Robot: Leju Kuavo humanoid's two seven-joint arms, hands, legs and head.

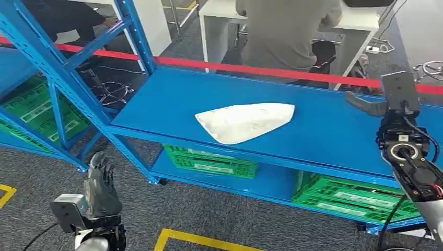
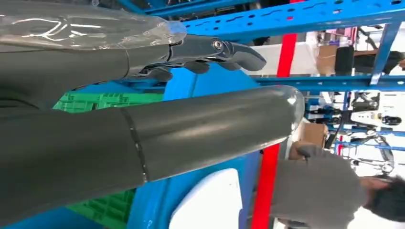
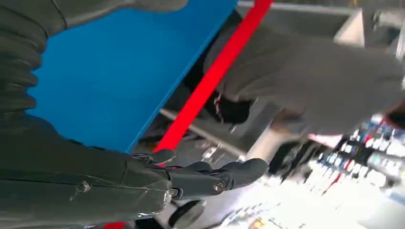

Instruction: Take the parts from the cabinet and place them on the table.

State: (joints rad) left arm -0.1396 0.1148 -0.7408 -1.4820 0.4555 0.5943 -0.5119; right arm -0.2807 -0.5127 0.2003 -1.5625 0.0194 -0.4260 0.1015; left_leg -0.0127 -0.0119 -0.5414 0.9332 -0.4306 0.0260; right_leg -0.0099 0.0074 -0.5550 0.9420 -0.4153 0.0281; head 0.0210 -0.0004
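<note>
A white, soft-looking part lies flat on the middle of the blue cabinet shelf; the left wrist view catches its edge. My left hand hangs low over the carpet in front of the shelf's left post, fingers stretched out and holding nothing. My right hand is raised above the right end of the shelf, well to the right of the part. Its fingers are extended and nothing is in them.
Green crates sit on the lower shelf. Blue uprights and braces stand at the left. A red tape runs behind the shelf, and a person in grey sits at a white table beyond it.
</note>
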